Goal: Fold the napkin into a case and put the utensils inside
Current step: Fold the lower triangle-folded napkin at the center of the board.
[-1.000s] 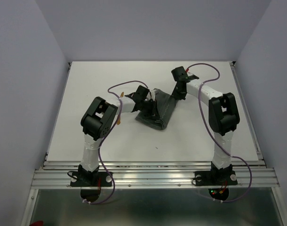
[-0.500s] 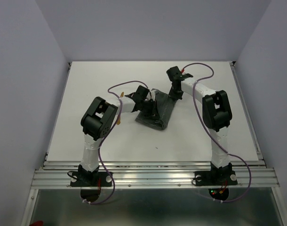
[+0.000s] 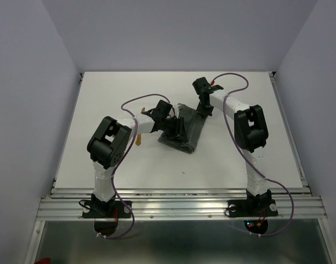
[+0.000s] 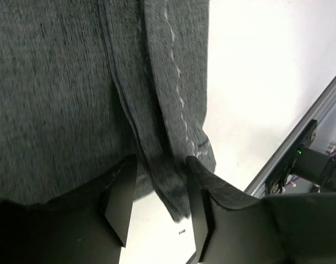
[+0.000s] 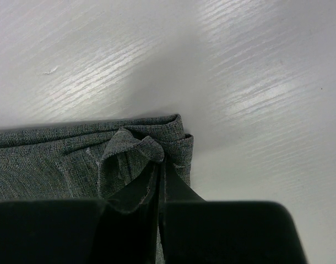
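The dark grey napkin (image 3: 189, 132) lies as a long folded strip on the middle of the white table. My left gripper (image 3: 174, 125) sits over its left side. In the left wrist view the left gripper (image 4: 160, 201) stands open astride a hanging folded edge of the napkin (image 4: 58, 82), with white table showing in the gap. My right gripper (image 3: 203, 108) is at the strip's far end. In the right wrist view the right gripper (image 5: 161, 170) is shut on a bunched corner of the napkin (image 5: 47, 159). One orange-brown utensil (image 3: 139, 138) peeks out beside the left forearm.
The white table (image 3: 239, 159) is bounded by pale walls at left, right and back. A metal rail (image 3: 179, 206) runs along the near edge by both arm bases, and the rail (image 4: 300, 137) also shows in the left wrist view.
My left gripper has opened and released the cloth edge, and its elbow has swung left. My right gripper has drawn slightly left with the napkin corner still pinched.
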Available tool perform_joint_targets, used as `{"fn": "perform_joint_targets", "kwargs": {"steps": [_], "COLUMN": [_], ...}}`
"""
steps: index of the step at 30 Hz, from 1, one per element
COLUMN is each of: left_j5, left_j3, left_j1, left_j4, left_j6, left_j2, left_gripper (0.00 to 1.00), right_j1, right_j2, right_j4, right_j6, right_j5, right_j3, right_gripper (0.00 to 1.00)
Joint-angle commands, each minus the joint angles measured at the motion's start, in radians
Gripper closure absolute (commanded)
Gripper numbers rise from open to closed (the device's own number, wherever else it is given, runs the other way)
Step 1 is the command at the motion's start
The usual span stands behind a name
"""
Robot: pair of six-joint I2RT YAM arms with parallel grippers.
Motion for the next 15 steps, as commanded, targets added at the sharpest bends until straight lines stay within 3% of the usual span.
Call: {"fn": "perform_joint_targets", "kwargs": {"steps": [1,3,8,12,15], "left_j5": [-0.029,-0.052,-0.066,0.041,0.097], "left_j3": [-0.053,-0.074,-0.080,-0.068,-0.073], "left_j1": [0.002,0.002,-0.003,-0.020,-0.046], "left_j4": [-0.040,-0.042,-0.037,-0.010,0.033], "left_j6": [-0.001,-0.005,-0.027,-0.034,-0.057], "left_j2": [-0.161,-0.198,-0.278,-0.275,-0.246], "left_gripper": [0.45,0.40,0.44,1.00,1.00], "right_j1": [0.000,0.000,0.000,0.000,0.000], "right_j2": [0.067,0.065,0.062,0.059,0.053], "right_j4": [-0.042,-0.040,-0.039,-0.040,-0.040], "right_j6": [0.010,0.010,0.010,0.007,0.007], "right_j5": [0.030,0.032,0.021,0.021,0.022], "right_j3": [-0.015,-0.017,-0.014,-0.014,-0.015], "right_gripper": [0.99,0.99,0.99,0.99,0.99]}}
